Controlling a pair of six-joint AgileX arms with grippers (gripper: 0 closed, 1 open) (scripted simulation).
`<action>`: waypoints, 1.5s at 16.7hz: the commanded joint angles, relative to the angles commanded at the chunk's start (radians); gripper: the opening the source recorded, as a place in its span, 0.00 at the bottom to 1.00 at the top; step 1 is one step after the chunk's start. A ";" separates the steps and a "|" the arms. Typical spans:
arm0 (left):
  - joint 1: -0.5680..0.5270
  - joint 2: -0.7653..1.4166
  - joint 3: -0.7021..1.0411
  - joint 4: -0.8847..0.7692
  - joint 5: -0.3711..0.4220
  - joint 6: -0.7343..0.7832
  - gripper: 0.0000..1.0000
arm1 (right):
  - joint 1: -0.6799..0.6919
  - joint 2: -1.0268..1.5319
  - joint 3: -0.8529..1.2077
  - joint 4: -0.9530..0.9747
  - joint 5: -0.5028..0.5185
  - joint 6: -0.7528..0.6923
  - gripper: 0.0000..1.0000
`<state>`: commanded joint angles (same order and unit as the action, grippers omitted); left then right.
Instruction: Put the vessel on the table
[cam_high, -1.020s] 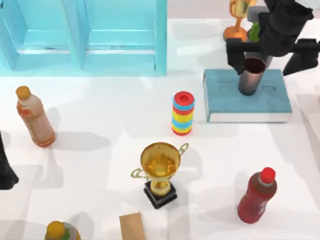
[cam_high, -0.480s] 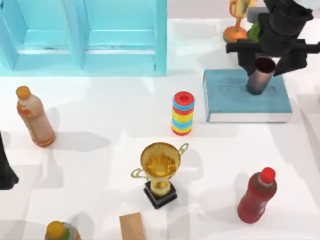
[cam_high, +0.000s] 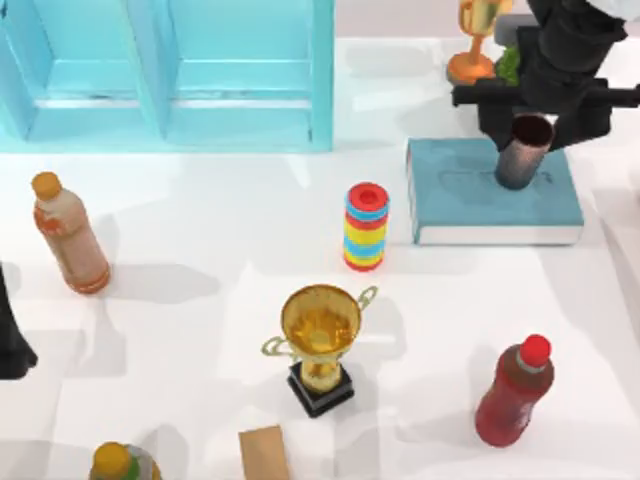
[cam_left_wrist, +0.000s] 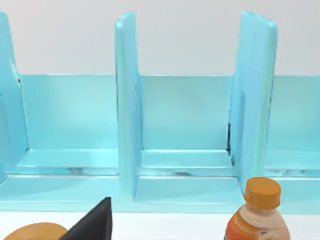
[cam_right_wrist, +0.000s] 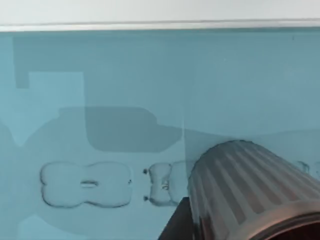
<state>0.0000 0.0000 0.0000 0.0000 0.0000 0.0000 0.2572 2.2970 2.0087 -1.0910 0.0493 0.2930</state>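
Top view: right gripper (cam_high: 528, 112) over tumbler (cam_high: 522, 152) standing on teal book (cam_high: 470, 200), off the table (cam_high: 200, 240); finger grip not discernible. Left arm parked at left edge.

Left wrist view: blue cabinet (cam_left_wrist: 190, 125), orange-capped bottle (cam_left_wrist: 257, 212).

Right wrist view: ribbed tumbler wall (cam_right_wrist: 245, 185), probably light, rigid, slick; best grasped mid-wall. Embossed marks on book, unreadable.

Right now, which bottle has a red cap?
The dark red bottle at the table's front right; the other two bottles, both on the left, have orange caps.
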 joint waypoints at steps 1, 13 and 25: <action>0.000 0.000 0.000 0.000 0.000 0.000 1.00 | 0.000 0.000 0.000 0.000 0.000 0.000 0.00; 0.000 0.000 0.000 0.000 0.000 0.000 1.00 | 0.004 0.018 0.154 -0.152 -0.001 -0.003 0.00; 0.000 0.000 0.000 0.000 0.000 0.000 1.00 | 0.041 -0.074 0.105 -0.186 0.010 0.017 0.00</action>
<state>0.0000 0.0000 0.0000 0.0000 0.0000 0.0000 0.2979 2.2225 2.1141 -1.2770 0.0589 0.3098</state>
